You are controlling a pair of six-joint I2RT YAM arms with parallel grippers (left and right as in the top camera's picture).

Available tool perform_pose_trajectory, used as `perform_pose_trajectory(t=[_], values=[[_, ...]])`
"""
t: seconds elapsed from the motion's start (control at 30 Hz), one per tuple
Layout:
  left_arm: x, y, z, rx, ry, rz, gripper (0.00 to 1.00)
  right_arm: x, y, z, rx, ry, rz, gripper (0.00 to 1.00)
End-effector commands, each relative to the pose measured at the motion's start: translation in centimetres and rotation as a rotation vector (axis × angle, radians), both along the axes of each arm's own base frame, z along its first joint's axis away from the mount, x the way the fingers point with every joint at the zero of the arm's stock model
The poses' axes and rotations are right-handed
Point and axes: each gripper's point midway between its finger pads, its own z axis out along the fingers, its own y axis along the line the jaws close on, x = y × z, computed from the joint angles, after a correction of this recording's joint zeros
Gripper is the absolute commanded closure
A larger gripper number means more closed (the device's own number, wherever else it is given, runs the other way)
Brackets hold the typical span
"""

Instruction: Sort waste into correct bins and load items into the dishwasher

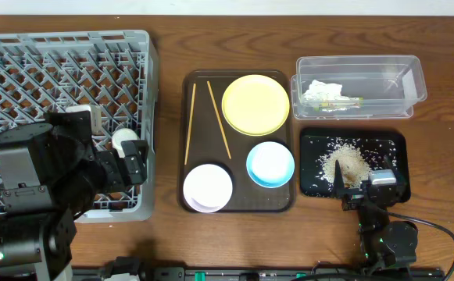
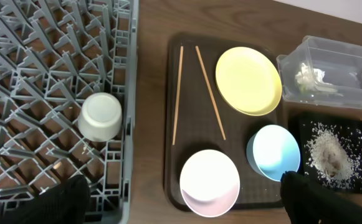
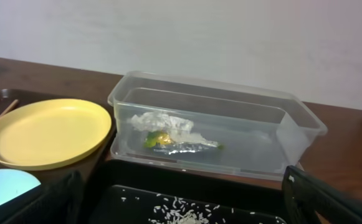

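Left hand [image 1: 137, 162], right hand [image 1: 363, 178] wide; cup [image 2: 100, 116] in rack [image 2: 43, 50], rice [image 1: 348, 162] on black tray [image 1: 392, 144], tissue [image 3: 162, 122], wrapper [image 3: 182, 145] in tub [image 3: 205, 85]

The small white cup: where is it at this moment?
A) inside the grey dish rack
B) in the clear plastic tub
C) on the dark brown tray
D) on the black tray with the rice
A: the small white cup lies among the pegs of the grey dish rack, near its right wall, apart from the dark brown tray.

The cup [image 2: 100, 116] sits in the dish rack [image 2: 31, 56], left of the tray [image 2: 196, 124] bearing the plate [image 2: 248, 81].
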Motion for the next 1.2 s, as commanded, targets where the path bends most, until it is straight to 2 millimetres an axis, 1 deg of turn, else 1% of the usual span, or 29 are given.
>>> perform_pose_trajectory(t=[0.0,0.6,0.73,0.87,0.93,0.97,1.03,1.13,1.17], values=[[-0.1,-0.3,0.5,0.001,-0.014,-0.021,0.02,0.0,-0.2,0.0,-0.007,-0.006,-0.010,0.01],[-0.1,-0.3,0.5,0.001,-0.014,-0.021,0.02,0.0,-0.2,0.0,-0.007,-0.004,-0.010,0.01],[-0.5,-1.5,0.5,-0.105,0.016,-0.013,0.02,0.0,-0.2,0.0,-0.007,-0.005,-0.010,0.01],[1.1,-1.6,2.3,-0.170,-0.063,0.029,0.02,0.0,-0.2,0.0,-0.007,-0.004,-0.010,0.01],[1.8,-2.2,2.8,-0.200,-0.080,-0.003,0.02,0.0,-0.2,0.0,-0.007,-0.004,-0.011,0.01],[2.0,-2.6,2.4,-0.207,-0.061,-0.017,0.02,0.0,-0.2,0.0,-0.007,-0.004,-0.010,0.01],[2.3,-3.2,0.6,-0.195,0.026,-0.034,0.02,0.0,-0.2,0.0,-0.007,-0.004,-0.010,0.01],[3.0,-3.8,-3.1,-0.097,0.189,-0.043,0.02,0.0,-0.2,0.0,-0.007,-0.004,-0.010,0.01],[3.3,-4.2,-4.0,-0.079,0.223,-0.055,0.02,0.0,-0.2,0.0,-0.007,-0.004,-0.010,0.01]])
